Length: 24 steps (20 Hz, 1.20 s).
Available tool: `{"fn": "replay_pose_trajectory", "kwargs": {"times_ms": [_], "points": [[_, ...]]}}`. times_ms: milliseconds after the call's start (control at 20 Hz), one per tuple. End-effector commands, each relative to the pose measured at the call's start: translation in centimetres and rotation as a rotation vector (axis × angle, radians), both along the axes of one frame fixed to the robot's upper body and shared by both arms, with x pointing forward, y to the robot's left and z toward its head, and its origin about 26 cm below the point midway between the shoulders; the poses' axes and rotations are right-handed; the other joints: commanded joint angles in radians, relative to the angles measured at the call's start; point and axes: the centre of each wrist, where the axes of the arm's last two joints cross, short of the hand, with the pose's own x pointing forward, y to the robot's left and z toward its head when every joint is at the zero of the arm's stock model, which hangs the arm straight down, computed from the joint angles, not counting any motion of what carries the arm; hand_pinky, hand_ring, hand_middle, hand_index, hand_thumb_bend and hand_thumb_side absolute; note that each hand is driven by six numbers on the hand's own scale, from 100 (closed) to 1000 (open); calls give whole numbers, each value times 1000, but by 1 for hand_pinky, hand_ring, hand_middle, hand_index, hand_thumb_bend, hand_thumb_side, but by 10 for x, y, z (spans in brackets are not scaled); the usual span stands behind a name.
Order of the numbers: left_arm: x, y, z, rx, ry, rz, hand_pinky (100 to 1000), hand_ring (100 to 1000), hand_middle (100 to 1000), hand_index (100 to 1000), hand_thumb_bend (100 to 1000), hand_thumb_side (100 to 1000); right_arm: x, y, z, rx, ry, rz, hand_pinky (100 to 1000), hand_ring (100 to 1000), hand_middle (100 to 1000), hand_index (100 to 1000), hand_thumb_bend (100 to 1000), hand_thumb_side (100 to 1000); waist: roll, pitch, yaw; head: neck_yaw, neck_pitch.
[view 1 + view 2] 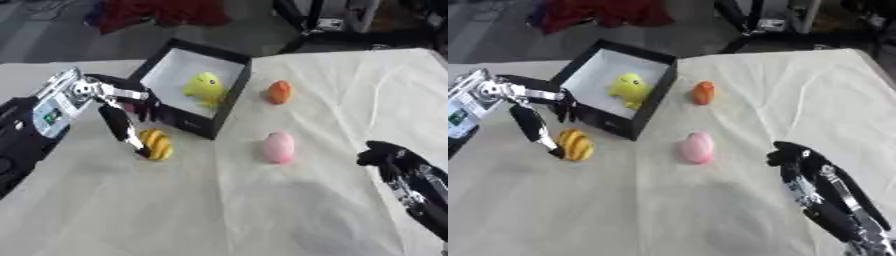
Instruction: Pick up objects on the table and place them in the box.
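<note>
Box [229, 95]: black outside, white inside, holds yellow toy [205, 87].
Round toy: yellow, striped, on surface [219, 210] beside box.
Left hand [118, 107]: fingers spread, one touching round toy.
Right hand [794, 155]: open, holding nothing.
Pink egg [279, 147], orange piece [279, 92]: on surface, right of box.

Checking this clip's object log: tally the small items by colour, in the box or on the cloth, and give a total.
Yellow: 2, a toy in the box and a striped piece by the left hand
Orange: 1
Pink: 1
Total: 4
</note>
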Motion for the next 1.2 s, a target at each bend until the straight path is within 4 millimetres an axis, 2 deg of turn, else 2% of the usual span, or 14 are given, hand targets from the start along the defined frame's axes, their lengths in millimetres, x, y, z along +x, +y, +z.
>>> {"fn": "replay_pose_trajectory", "kwargs": {"times_ms": [50, 500, 900, 1200], "points": [[3, 2, 10, 9, -15, -1, 736, 620, 640, 797, 672, 380, 1, -2, 8, -11, -25, 5, 866, 747, 708, 863, 100, 720, 6, -23, -2, 4, -2], [4, 5, -9, 17, 13, 20, 728, 617, 636, 791, 637, 358, 2, -1, 7, -8, -23, 4, 866, 747, 708, 863, 100, 722, 6, -23, -5, 5, -2], [5, 10, -19, 23, -42, 50, 685, 574, 584, 748, 502, 266, 2, -1, 7, -6, -21, 4, 866, 747, 707, 863, 100, 718, 5, -23, -6, 5, -2], [6, 13, -23, 26, -102, 56, 667, 547, 549, 719, 440, 199, 2, -1, 6, -5, -19, 3, 866, 747, 707, 863, 100, 719, 5, -22, -6, 5, -2]]}}
